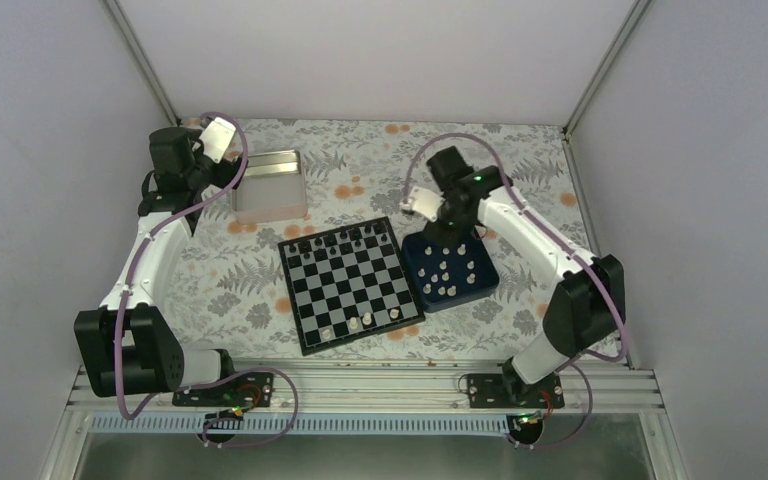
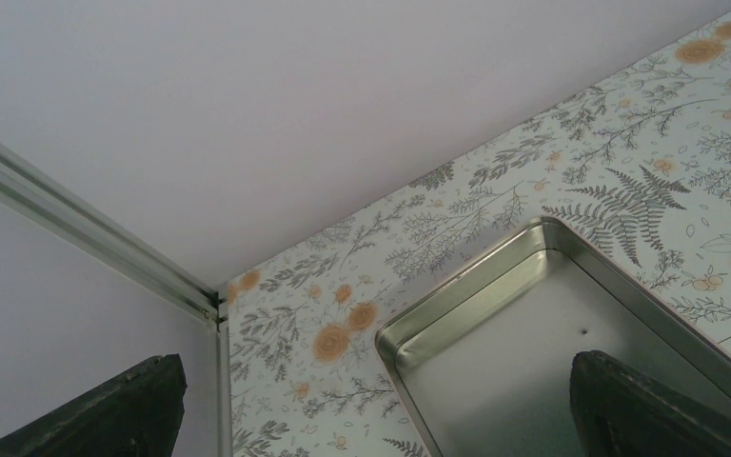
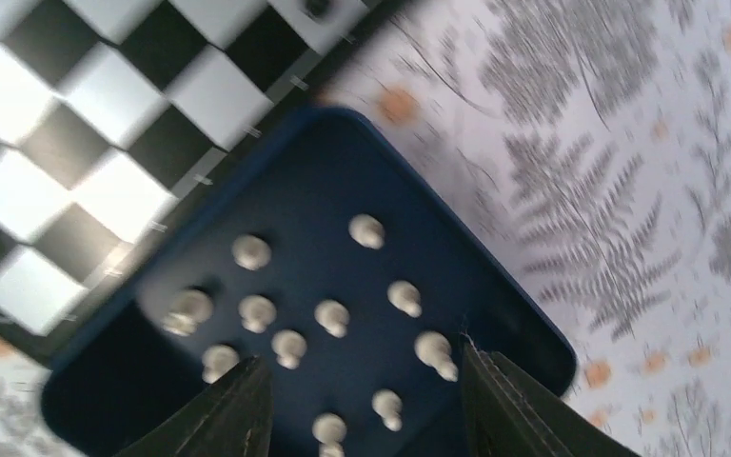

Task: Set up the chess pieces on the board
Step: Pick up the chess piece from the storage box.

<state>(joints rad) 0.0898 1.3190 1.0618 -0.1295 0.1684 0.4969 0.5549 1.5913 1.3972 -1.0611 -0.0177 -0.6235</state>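
**Right arm over the tray, left arm at the tin**

Top view, bottom of frame upward. The board [image 1: 352, 285] sits at centre. A few white pieces [image 1: 368, 322] stand on its lower rows, and black pieces [image 1: 335, 240] line its upper edge. Just right of the board is the blue tray [image 1: 488, 282]; can't tell whether the two touch. It holds more white pieces, standing loose and spread out. The right gripper [image 3: 364, 360] hangs over the tray with jaws half open, and its fingers [image 3: 228, 419] frame several pieces below them. Upper left of frame, the silver tin [image 2: 552, 324] sits on the floral table cover [image 1: 520, 170]. The left gripper [image 2: 378, 381] is above the tin's corner, spread wide.
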